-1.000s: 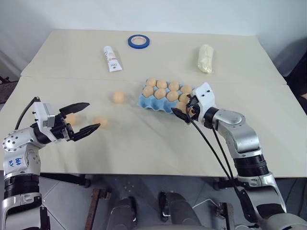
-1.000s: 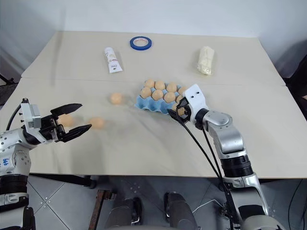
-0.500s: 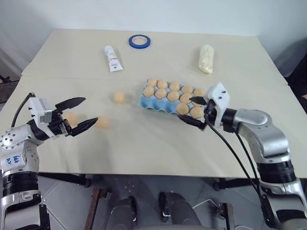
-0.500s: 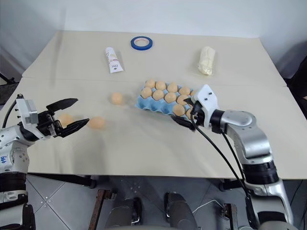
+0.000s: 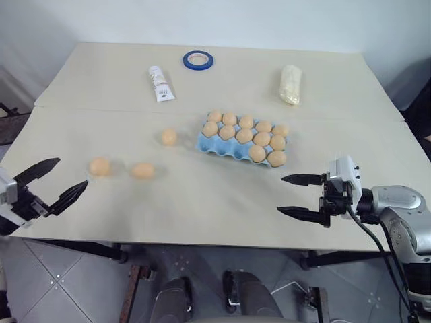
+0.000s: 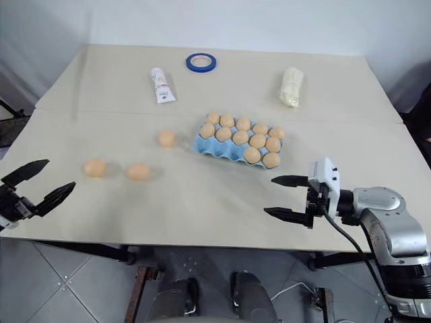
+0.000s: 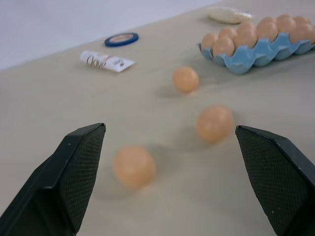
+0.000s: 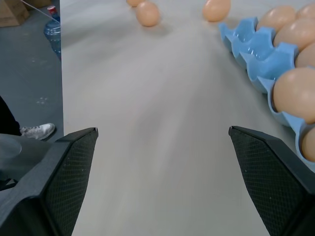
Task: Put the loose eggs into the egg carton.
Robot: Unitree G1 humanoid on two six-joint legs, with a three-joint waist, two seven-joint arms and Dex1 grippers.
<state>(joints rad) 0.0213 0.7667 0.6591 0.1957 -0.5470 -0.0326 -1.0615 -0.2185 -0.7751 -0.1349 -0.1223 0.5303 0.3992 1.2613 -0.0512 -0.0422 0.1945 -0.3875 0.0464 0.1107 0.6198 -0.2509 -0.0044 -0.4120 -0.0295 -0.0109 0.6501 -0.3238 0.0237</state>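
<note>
The light blue egg carton point(image 5: 206, 144) sits at the table's middle with several eggs in its cups. Three loose eggs lie to its left: one point(image 5: 169, 136) close to the carton and two point(image 5: 142, 170) point(image 5: 100, 166) side by side further left. The left wrist view looks over all three eggs point(image 7: 215, 123) toward the carton point(image 7: 244, 64). My left gripper point(image 5: 72, 172) is open and empty at the table's left front edge, left of the pair. My right gripper point(image 5: 281, 194) is open and empty near the front edge, below the carton's right end point(image 8: 252, 48).
At the back of the table lie a blue tape ring point(image 5: 197, 59), a white tube point(image 5: 159, 83) and a pale yellow bag point(image 5: 290, 84). Beyond the table's front edge, a shoe point(image 8: 35, 131) and a water bottle point(image 8: 53, 28) are on the floor.
My right gripper has drawn back from the carton's near right end to the table's front edge. My left gripper has pulled away leftward from the two eggs to the table's edge.
</note>
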